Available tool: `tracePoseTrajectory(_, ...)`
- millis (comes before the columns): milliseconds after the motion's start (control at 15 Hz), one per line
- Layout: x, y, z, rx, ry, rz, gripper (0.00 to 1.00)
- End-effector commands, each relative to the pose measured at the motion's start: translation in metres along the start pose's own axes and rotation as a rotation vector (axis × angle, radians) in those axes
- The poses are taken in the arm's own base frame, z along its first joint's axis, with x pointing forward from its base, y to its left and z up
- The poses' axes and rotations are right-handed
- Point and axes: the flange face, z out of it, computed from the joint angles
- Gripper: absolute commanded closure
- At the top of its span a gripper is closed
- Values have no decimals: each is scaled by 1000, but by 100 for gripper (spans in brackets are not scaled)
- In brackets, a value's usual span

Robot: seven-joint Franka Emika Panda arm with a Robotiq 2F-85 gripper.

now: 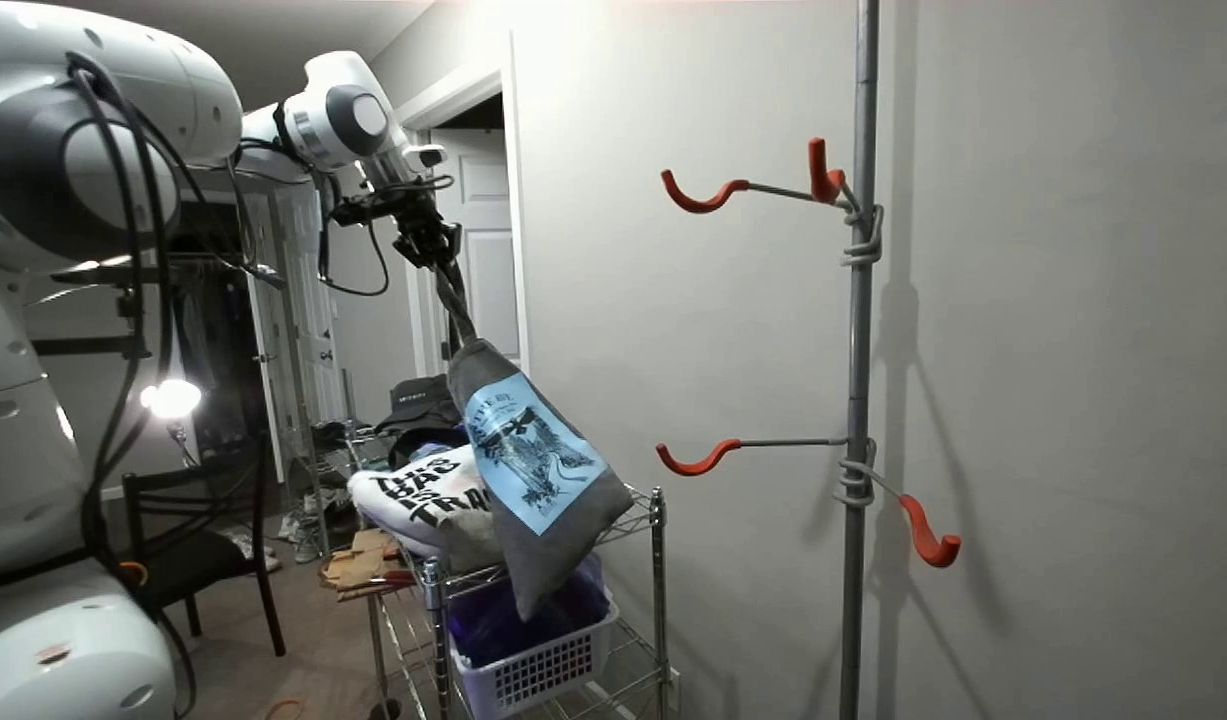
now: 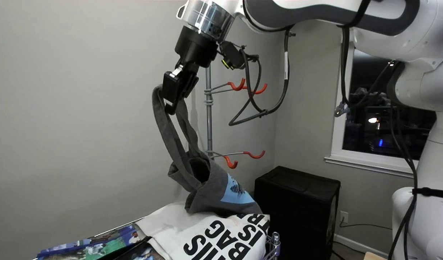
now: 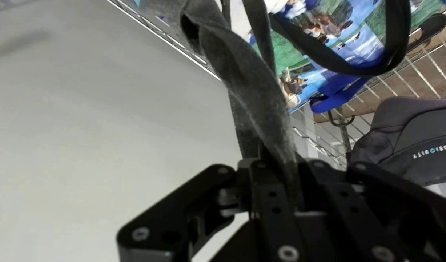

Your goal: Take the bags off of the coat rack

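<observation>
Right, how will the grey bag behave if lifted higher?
The grey bag is probably floppy: its straps look twisted. It may swing, since the end effector holds only those. It could tug the white bag, which it seems to touch.

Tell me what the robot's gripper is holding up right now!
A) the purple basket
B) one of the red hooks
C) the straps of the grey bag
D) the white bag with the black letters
C: the straps of the grey bag run up into the gripper, which is shut on them.
</observation>
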Motion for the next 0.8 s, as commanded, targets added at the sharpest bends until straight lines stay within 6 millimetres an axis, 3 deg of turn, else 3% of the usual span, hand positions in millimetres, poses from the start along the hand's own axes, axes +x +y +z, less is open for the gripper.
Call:
tracePoseTrajectory(0,-34,-78,15,33,-46,-82,95)
tracePoseTrajectory(200,-63,-150,20,99,-82,-166,95)
tracePoseTrajectory(333,-82,-184,24,114,-101,-217,95)
tracePoseTrajectory(400,-89,-195,26,112,-117,-241,68)
tracePoseTrajectory(533,-100,-205,30,117,-127,-276,63)
tracePoseTrajectory(733,-106,-199,38,104,-140,-287,43)
